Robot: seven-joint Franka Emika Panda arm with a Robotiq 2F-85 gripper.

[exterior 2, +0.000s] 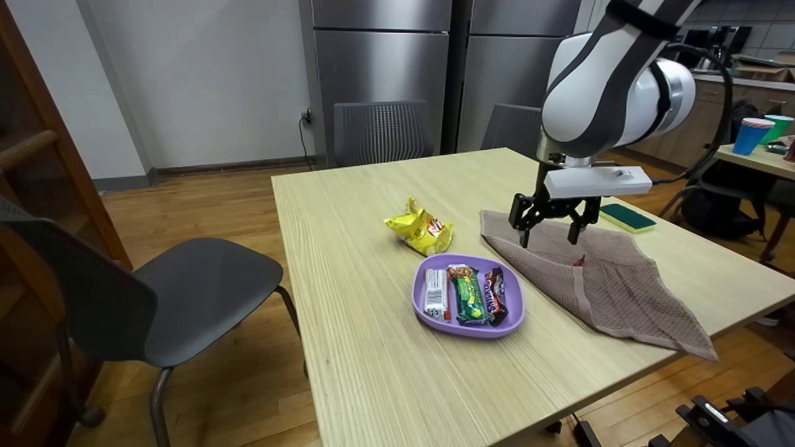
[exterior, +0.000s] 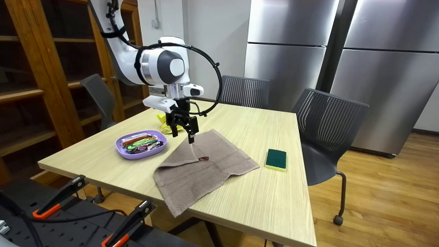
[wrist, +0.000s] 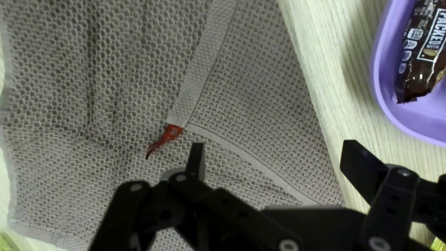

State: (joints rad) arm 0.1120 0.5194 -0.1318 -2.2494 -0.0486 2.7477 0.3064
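The black two-fingered claw (exterior 2: 549, 238) stands wide over the edge of a taupe woven-cloth towel (exterior 2: 612, 292), at right in an exterior view. Only the wrist view makes "PACKED" and "250" legible, on a glossy dark-brown wrapper (wrist: 420, 59) at upper right; the crumpled yellow packet (exterior 2: 425, 228) shows whole only in an exterior view, at centre.

Printed matter, snack wrapper and tag.
Dark wrapper (wrist: 420, 55) read "PACKED" and, smaller, "250"; marking on red tag (wrist: 170, 133) was illegible.

A narrow strip of table (wrist: 342, 80) lies free between the towel (wrist: 156, 87) and the obstructing purple tray (wrist: 383, 80).
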